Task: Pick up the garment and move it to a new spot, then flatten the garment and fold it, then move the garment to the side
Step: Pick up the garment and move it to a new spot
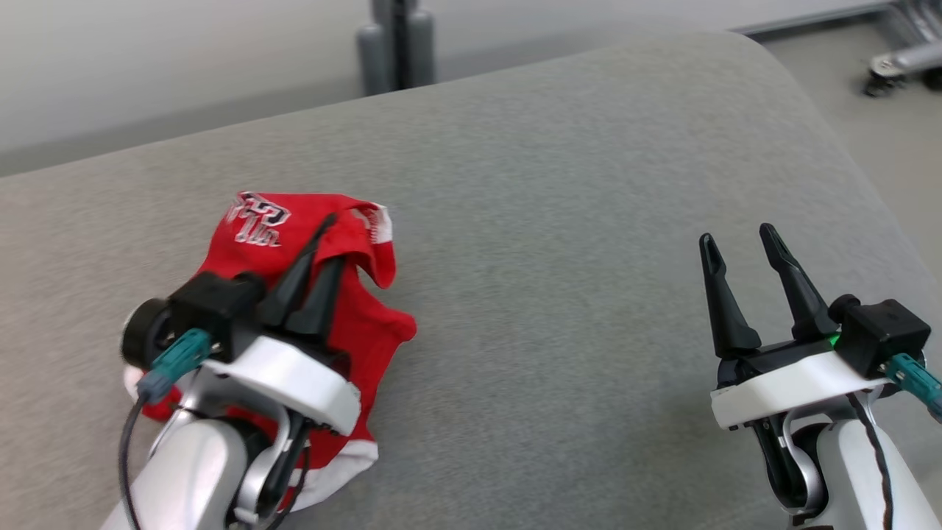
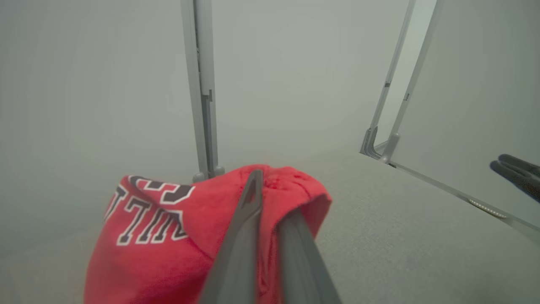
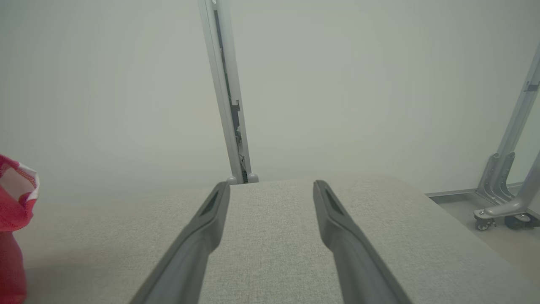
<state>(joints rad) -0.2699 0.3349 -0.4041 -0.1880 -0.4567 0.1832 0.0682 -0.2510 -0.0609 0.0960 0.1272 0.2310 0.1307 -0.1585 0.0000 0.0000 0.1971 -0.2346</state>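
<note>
— Where's the red jersey (image 1: pixel 368 324)?
— Crumpled at the left of the grey padded surface (image 1: pixel 552 221), long axis running away from the robot, lettered end farthest.
— Grippers?
— Left gripper (image 1: pixel 333 239) pinches a raised fold; right gripper (image 1: pixel 737 235) hovers spread, fingers pointing forward.

Each arm is a silver-grey forearm (image 1: pixel 184 471) ending in a white moulded collar (image 1: pixel 294 379), from which the left gripper (image 1: pixel 335 239) and the right gripper (image 1: pixel 737 234) each carry two long black fingers (image 1: pixel 725 309) tapering to blunt tips. A boxy black camera housing (image 1: pixel 879 331) sits on each wrist — with a teal connector (image 1: pixel 912 375) and a thin dark cable (image 1: pixel 873 439) trailing from it — and a small green light (image 1: pixel 833 340) glows at the right wrist.
</note>
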